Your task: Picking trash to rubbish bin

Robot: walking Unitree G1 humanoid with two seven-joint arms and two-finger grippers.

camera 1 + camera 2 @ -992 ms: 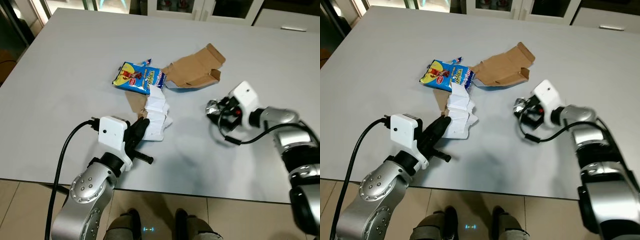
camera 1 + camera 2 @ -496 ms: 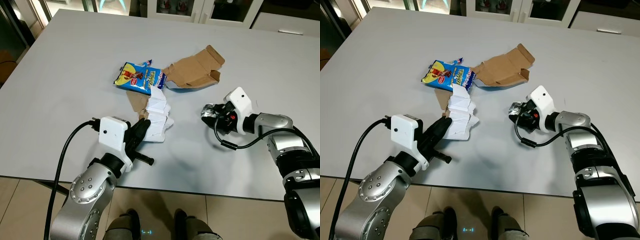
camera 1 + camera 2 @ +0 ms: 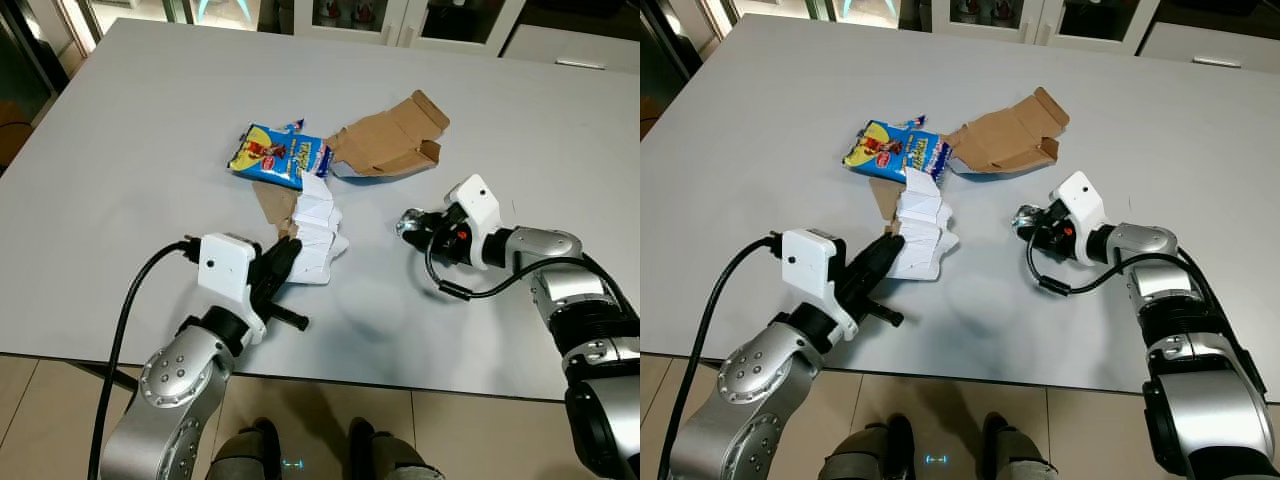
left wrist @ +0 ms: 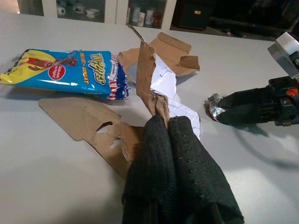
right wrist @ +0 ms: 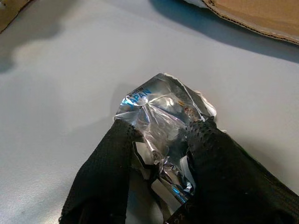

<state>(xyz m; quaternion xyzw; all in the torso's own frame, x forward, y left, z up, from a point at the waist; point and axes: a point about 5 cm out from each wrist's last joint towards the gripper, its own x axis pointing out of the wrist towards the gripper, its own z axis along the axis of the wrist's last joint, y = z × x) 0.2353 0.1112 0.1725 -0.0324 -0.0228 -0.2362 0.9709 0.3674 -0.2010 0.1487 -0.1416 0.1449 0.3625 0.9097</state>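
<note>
My left gripper sits nearest me, by the front edge of the grey table. Its two black fingers are pressed together on a strip of torn brown cardboard, which stands upright between the tips. A crumpled white paper lies touching the same fingers, just beyond them. A flat torn cardboard piece lies on the table beside the fingers, on the side away from the white paper.

My right gripper is on the table to the right of the white paper, well apart from it. Its fingers are pinching a crushed silver foil wrapper; the foil bulges out past the fingertips and rests on the table surface. A black cable loops from the right wrist back to the right arm.

Beyond the white paper, farther from me, a blue and yellow snack packet lies flat, its near end touching the paper. To the right of the packet, an opened brown cardboard box lies flattened, its flaps spread, one edge just beside the packet.

Below the table's front edge, the robot's feet show on a tiled floor.
</note>
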